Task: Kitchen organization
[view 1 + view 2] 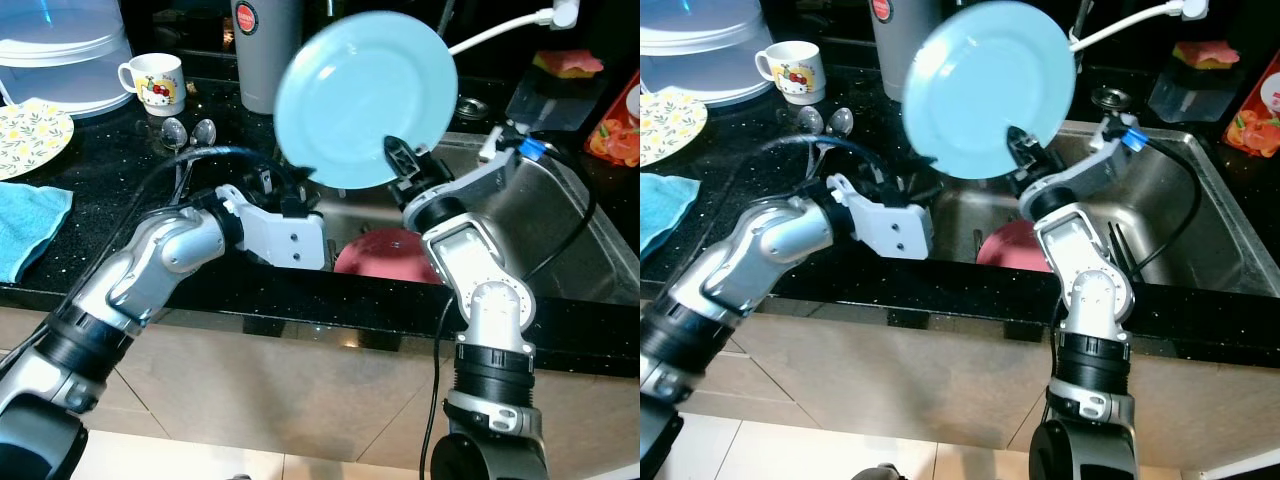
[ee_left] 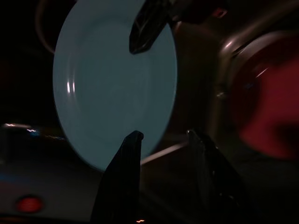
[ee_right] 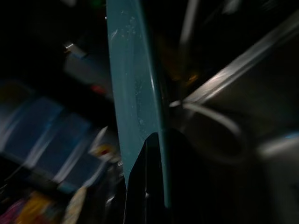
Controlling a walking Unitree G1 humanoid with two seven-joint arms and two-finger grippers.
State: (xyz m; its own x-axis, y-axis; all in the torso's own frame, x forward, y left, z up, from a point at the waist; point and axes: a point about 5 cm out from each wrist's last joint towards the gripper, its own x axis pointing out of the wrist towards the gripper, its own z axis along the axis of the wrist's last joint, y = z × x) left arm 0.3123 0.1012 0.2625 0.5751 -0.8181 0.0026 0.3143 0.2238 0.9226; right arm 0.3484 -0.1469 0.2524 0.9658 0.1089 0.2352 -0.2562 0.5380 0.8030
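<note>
The right gripper (image 1: 402, 160) pinches the blue plate (image 1: 365, 98) at its 5 o'clock rim, upright above the sink (image 1: 560, 220). The left gripper (image 2: 163, 140), fingers apart, points at the plate.

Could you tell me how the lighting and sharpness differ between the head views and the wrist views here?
Head views: evenly lit and mostly sharp, with the light blue plate slightly soft at its edges. Left wrist view: dark, the red dish in the sink blurred, the left tool silhouetted. Right wrist view: very dark, background smeared, the plate's rim pinched edge-on in the right tool.
</note>
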